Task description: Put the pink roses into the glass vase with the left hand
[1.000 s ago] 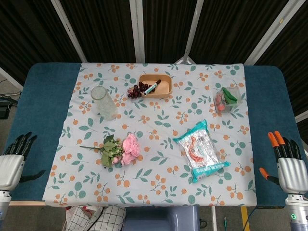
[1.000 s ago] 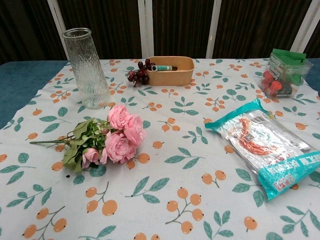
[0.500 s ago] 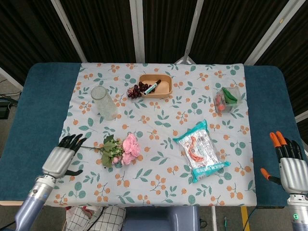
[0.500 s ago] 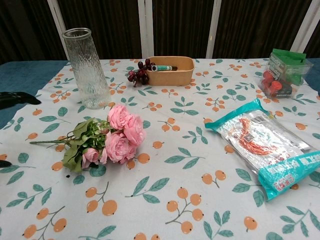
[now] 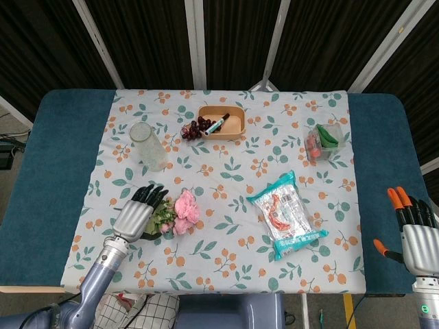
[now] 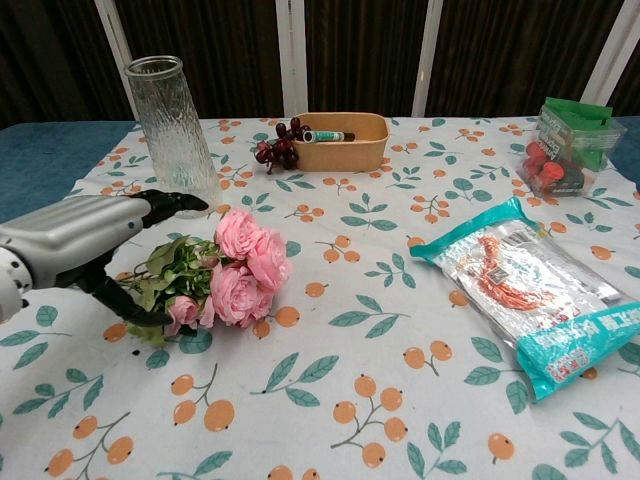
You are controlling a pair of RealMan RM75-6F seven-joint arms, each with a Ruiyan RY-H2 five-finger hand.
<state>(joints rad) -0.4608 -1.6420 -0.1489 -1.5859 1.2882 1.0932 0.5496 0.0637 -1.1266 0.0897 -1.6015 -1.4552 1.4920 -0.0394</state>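
The pink roses lie on the floral cloth with green leaves and a stem pointing left. My left hand hovers over the stem and leaves, fingers spread, thumb curving under near the leaves; it holds nothing. The glass vase stands upright behind the flowers, to the far left. My right hand stays at the table's right edge with its fingers apart, holding nothing, and shows only in the head view.
A tan tray with a marker, dark grapes beside it. A snack bag lies right of centre. A clear box of red and green items sits far right.
My left hand has swept in from the table's left edge to just over the roses' stem and leaves. The right hand has hardly moved.
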